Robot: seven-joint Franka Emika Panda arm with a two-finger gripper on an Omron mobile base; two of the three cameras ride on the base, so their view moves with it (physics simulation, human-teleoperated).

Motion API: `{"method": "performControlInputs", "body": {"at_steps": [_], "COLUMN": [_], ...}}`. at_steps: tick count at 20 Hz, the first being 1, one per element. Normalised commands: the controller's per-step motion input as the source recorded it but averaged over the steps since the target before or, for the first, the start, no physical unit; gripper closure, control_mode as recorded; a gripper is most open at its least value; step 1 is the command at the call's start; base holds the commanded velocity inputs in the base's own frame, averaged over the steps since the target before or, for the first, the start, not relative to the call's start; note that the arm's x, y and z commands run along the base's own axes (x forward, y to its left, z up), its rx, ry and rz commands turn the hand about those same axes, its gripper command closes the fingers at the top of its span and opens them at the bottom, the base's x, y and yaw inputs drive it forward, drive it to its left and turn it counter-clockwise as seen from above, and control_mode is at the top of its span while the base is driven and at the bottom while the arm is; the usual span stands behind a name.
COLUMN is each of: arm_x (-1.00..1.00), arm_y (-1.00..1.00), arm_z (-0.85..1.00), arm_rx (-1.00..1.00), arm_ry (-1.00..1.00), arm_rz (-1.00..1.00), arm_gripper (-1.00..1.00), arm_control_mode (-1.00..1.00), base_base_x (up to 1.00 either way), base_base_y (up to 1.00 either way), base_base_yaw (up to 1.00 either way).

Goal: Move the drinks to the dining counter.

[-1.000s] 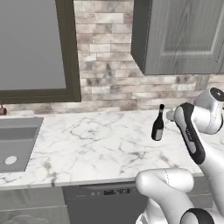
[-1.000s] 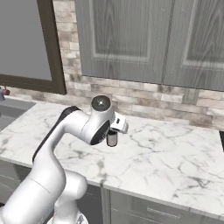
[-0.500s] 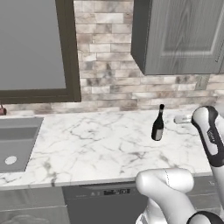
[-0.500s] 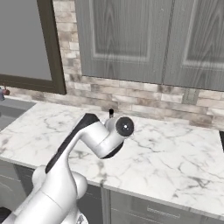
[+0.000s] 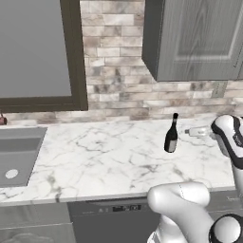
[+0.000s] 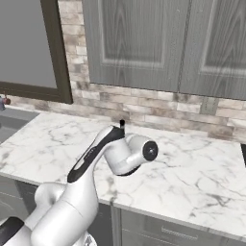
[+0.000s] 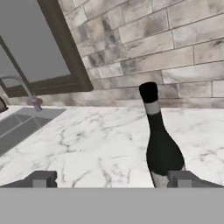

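Observation:
A tall black wine bottle (image 5: 171,135) stands upright on the marble counter (image 5: 109,161) near the brick wall. My gripper (image 5: 189,131) hangs level just to its right and points at it, apart from it. In the hand view the bottle (image 7: 160,146) rises right of centre, in line with the right fingertip (image 7: 181,179). The gripper (image 7: 111,179) is open, with nothing between its fingers. In the right base view my arm covers the bottle except its top (image 6: 122,124). The dining counter is out of view.
This counter has an inset sink (image 5: 19,152) at its left end and a dark dishwasher (image 5: 114,216) below. A faucet (image 7: 17,83) stands by the sink under a dark-framed window (image 5: 38,52). Grey wall cabinets (image 5: 194,38) hang above the bottle.
My arm has swung down and to the right, and the hand has turned level toward the bottle. The bottle has not moved, and the gripper has stayed open.

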Motion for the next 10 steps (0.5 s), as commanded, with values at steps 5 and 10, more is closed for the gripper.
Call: {"method": "performControlInputs", "body": {"at_steps": [5, 10], "arm_x": [0.51, 0.08], "arm_y": [0.06, -0.37], "arm_z": [-0.02, 0.00], "arm_rx": [0.00, 0.00], "arm_ry": [-0.05, -0.25], "arm_rz": [0.07, 0.10], "arm_gripper": [-1.00, -1.00], "arm_control_mode": [-1.00, -1.00], "base_base_x": [0.00, 0.00], "base_base_y": [0.00, 0.00], "base_base_yaw": [0.00, 0.00]}}
